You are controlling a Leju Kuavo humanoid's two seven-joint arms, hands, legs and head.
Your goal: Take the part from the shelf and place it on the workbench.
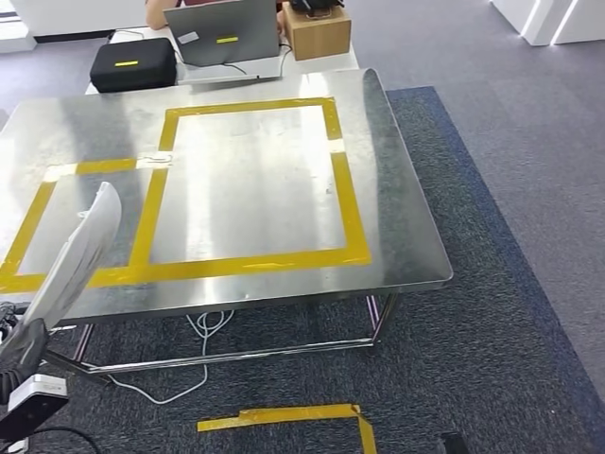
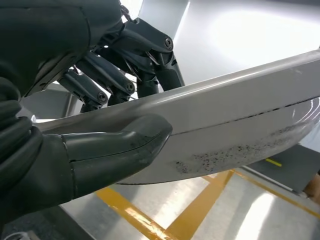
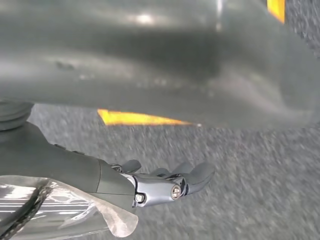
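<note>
The part is a long, pale, curved panel. It rises at a slant over the near left corner of the steel workbench. My left hand grips its lower end just off the bench's front edge. In the left wrist view the part lies between the thumb on one side and the dark fingers on the other, above the yellow tape. My right hand hangs over the grey carpet with its fingers stretched out and nothing in them.
Yellow tape marks a large square and a smaller one on the bench top. Behind the bench sit a laptop, a black case and a cardboard box, with a person there. White cables lie under the bench, and floor tape is in front.
</note>
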